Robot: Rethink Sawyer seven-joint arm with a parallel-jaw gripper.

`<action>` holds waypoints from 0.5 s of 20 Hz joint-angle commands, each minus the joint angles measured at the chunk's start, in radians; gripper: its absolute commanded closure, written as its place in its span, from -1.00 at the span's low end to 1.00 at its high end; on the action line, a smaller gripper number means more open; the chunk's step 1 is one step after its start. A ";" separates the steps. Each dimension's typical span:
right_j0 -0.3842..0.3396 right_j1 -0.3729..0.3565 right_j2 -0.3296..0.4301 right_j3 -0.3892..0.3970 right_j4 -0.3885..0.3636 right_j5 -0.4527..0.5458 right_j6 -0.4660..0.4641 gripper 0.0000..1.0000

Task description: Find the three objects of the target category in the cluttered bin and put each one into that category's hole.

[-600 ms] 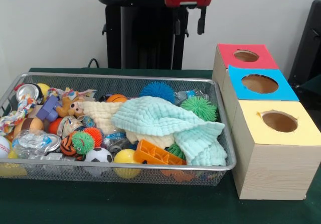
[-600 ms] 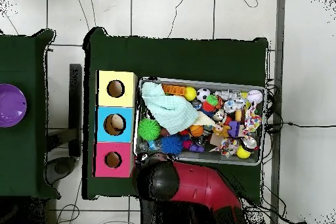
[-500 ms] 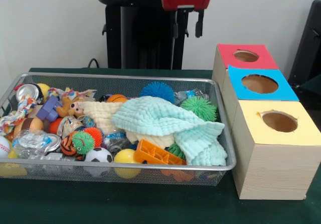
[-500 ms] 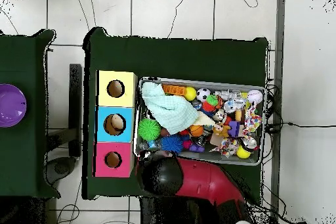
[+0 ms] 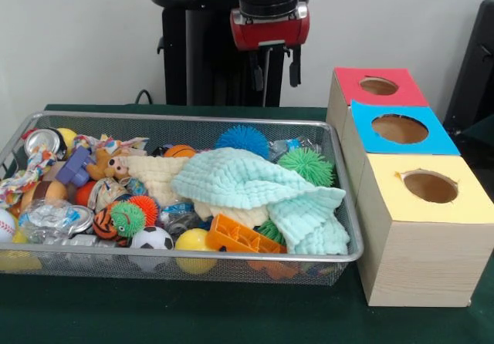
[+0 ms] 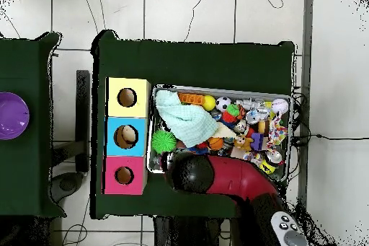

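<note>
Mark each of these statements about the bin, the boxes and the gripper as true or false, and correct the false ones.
1. The gripper holds a spiky ball. False: it hangs open and empty above the far side of the bin.
2. A mint-green cloth lies over other things in the bin. True.
3. The yellow box stands between the red box and the blue box. False: the blue box is the middle one.
4. A soccer ball lies against the bin's front wall. True.
5. The orange plastic piece lies on the table outside the bin. False: it is inside the bin, beside a yellow ball.
</note>
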 commanded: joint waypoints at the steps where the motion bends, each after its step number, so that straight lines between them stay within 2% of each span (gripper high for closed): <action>1: -0.048 0.083 0.135 -0.138 -0.079 0.128 -0.159 -1.00; 6: -0.078 0.099 0.153 -0.197 -0.093 0.222 -0.171 -1.00; 10: -0.098 0.071 0.159 -0.231 -0.098 0.277 -0.163 -1.00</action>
